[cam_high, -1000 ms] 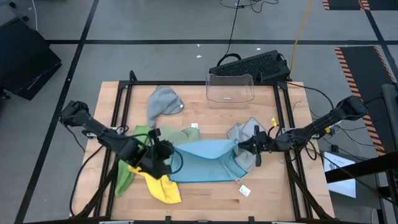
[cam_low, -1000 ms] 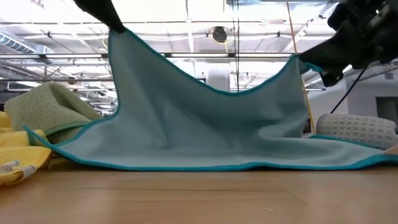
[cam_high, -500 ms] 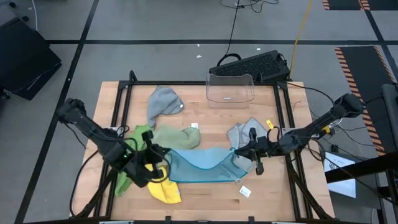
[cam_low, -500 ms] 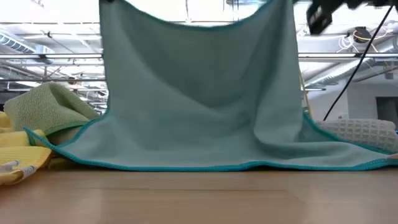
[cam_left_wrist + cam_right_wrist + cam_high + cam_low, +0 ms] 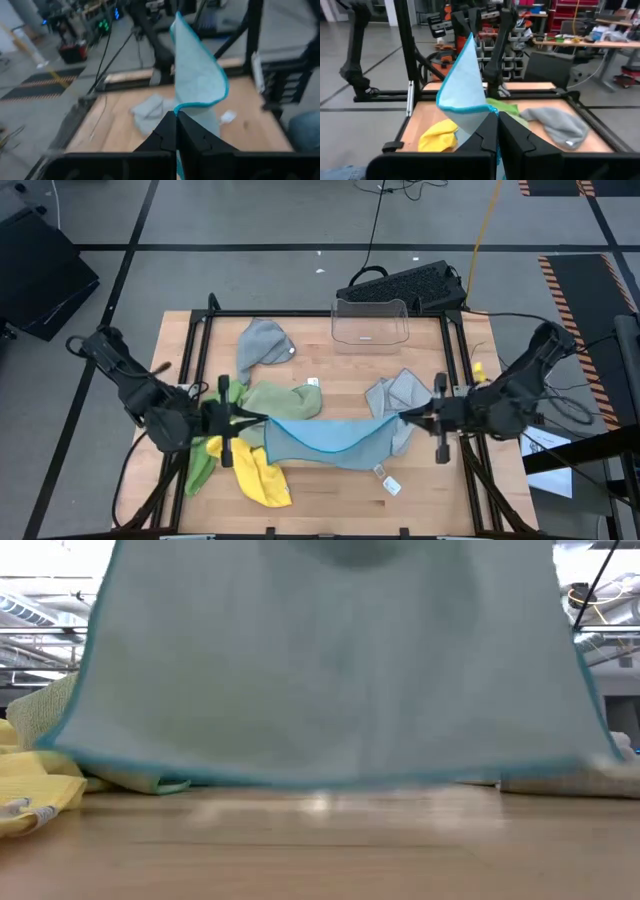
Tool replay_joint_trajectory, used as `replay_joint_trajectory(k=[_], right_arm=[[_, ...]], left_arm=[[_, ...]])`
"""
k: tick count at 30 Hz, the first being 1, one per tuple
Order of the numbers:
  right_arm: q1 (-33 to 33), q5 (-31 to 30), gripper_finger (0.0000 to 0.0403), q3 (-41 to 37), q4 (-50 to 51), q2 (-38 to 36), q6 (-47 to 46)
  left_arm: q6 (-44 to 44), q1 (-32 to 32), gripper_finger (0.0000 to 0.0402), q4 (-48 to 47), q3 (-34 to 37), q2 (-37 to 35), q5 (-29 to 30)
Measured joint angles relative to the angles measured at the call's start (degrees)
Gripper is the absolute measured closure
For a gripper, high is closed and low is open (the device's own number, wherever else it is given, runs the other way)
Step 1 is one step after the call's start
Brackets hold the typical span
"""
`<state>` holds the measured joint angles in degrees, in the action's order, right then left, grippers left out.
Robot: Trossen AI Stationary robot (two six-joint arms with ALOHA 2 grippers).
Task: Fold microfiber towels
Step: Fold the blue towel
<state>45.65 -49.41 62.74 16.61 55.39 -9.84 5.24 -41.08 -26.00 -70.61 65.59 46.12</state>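
The light blue towel [image 5: 330,442] hangs as a sheet between my two grippers; in the low view the light blue towel [image 5: 330,660] fills most of the picture, and its lower edge [image 5: 320,776] is just above the table. My left gripper [image 5: 260,421] is shut on its left top corner and my right gripper [image 5: 403,418] on its right top corner. Both are raised and roughly level, pointing at each other. A yellow towel [image 5: 262,480] and a bright green towel [image 5: 203,463] lie under the left arm. My left gripper pinches the towel's upper corner [image 5: 178,108] between its two shut fingers, coming level from the table's left. The cloth rises past the fingertips and hangs below them. My right gripper pinches the opposite upper corner [image 5: 487,111] between its shut fingers, level from the table's right. The top edge sags slightly between the two holds.
A sage green towel [image 5: 288,400] lies behind the blue one, a grey towel [image 5: 262,345] at the far left, and another grey towel [image 5: 395,392] near the right gripper. A clear plastic bin [image 5: 370,320] stands at the far edge, with a keyboard [image 5: 405,283] behind it.
Both grippers have risen and drawn apart, the left toward the table's left edge and the right toward its right edge. The blue towel, whose near part lay spread on the table, has been pulled up and now hangs as a flat sheet.
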Motion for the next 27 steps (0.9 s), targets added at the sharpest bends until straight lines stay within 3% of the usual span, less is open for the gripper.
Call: replay_joint_trajectory(k=[8,10,13,16,20,27], right_arm=[[7.95,0.09,0.0402,13.16,7.14,4.46,-1.27],[10.24,0.0,0.0402,14.79,6.96,4.55,-0.38],[12.12,-1.99,0.0402,15.01,9.05,3.41,-0.33],[12.22,-8.33,0.0403,13.93,16.34,1.84,-4.48],[9.42,-15.41,0.0403,10.52,25.0,-0.54,-10.35],[-2.13,-17.94,0.0403,-2.67,26.77,-6.67,-11.88]], left_arm=[[-7.6,-1.62,0.0399,10.09,-0.07,-1.12,-10.0],[-8.15,-1.92,0.0399,10.15,-0.11,-1.92,-8.73],[-8.03,-1.46,0.0398,5.92,-0.2,-3.38,-1.2],[-5.3,1.42,0.0399,-1.17,-0.2,-3.9,3.98],[1.15,8.91,0.0398,-8.26,0.75,-3.14,4.86],[2.84,20.54,0.0397,-7.03,7.36,-1.04,-0.3]])
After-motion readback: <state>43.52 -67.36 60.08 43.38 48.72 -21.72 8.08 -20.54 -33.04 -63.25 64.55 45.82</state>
